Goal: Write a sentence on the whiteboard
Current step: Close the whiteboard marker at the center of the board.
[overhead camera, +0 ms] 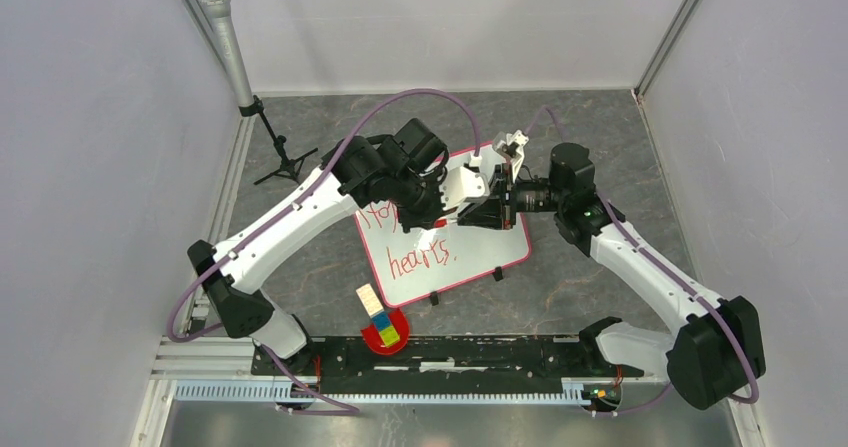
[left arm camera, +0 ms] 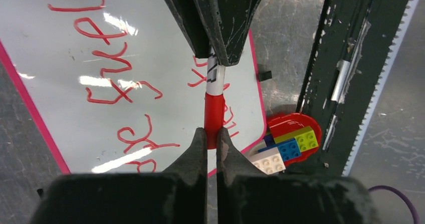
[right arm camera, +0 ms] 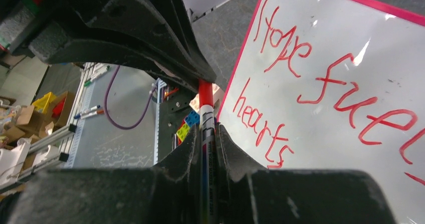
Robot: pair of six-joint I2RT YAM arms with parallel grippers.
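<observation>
Left tool [left arm camera: 211,136]: clamped shut on red cap [left arm camera: 214,111].
Right tool [right arm camera: 206,131]: closed around marker barrel [left arm camera: 215,81].
Whiteboard [overhead camera: 480,252]: red handwriting; toy bricks [overhead camera: 380,320] at its 7 o'clock.

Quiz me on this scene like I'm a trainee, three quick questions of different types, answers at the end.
1. True or false: the whiteboard bears red writing.
2. What does the left pincer grip? A) the red cap of the marker B) an eraser C) a ruler
3. Fill in: the right pincer is shut on the marker's ____.
Key: 1 true; 2 A; 3 body.
</observation>
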